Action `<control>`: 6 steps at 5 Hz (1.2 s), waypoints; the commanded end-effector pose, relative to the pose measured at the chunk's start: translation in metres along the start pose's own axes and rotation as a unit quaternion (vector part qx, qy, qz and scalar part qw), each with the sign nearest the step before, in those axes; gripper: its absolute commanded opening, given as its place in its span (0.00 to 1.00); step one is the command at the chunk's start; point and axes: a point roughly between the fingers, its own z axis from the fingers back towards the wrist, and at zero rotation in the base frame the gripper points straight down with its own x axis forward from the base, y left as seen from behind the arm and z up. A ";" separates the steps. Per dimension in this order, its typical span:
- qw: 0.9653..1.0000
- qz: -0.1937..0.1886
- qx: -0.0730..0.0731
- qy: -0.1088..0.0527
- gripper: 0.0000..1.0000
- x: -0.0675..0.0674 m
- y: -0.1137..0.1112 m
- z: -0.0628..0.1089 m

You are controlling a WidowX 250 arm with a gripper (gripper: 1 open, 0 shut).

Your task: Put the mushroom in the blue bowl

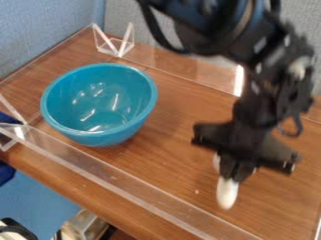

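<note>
Mushroom [227,194] is hanging from my claw [231,174], which is clamping its upper end. It's sitting over the right side of the wooden table [163,141], near the clear front wall [113,178]. Blue bowl [98,103] is sitting empty, well apart to the left. View is motion-blurred.

My arm [232,47] is motion-smeared, with soft outlines, and the top edge cuts it off. The jaws are blurred too, so I can't separate the fingers. They read as closed on the mushroom [228,192], whose upper part is mostly hidden between them. Only its lower end and bits of its upper part show, and its surface detail is too smeared to read. I can't tell whether its tip clears the bench [157,127]. The bench runs out past the right and near edges. The dark thing [13,231] in the near left corner is cut off and unidentifiable.
</note>
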 end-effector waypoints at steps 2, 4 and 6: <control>0.996 0.055 0.010 -0.071 0.00 0.041 0.044 0.077; 0.978 0.186 0.059 -0.069 0.00 0.049 0.134 0.077; 0.969 0.220 0.104 -0.053 0.00 0.046 0.178 0.052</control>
